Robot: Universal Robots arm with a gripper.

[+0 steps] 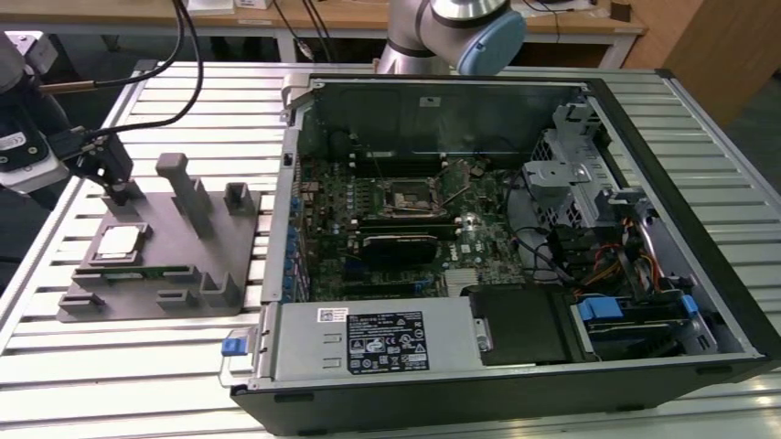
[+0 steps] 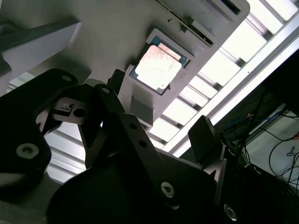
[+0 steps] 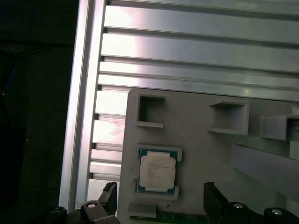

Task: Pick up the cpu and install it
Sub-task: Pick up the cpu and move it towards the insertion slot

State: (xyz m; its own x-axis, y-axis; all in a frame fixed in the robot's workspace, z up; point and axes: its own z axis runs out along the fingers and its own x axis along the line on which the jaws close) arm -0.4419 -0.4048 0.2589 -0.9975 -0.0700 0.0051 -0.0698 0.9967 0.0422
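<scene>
Fingers [image 3: 212, 200] hung wide open over the grey fixture [image 1: 183, 251] and held nothing. The cpu [image 3: 157, 171] lay flat in its little square pocket in that fixture. The fixture sat on the slatted surface [image 1: 123, 366], just beside the open computer case [image 1: 683, 174], toward the exterior view's left. In the first wrist view one finger stood on each side of the cpu, not touching it. I think the grab was the step in hand. To do it well, the fingers would need to be level and centred over the cpu, go straight down, and pinch only its thin edges, softly. A tilt could jam it against the pocket wall. The black socket [image 1: 405, 195] inside the case sat well apart.
</scene>
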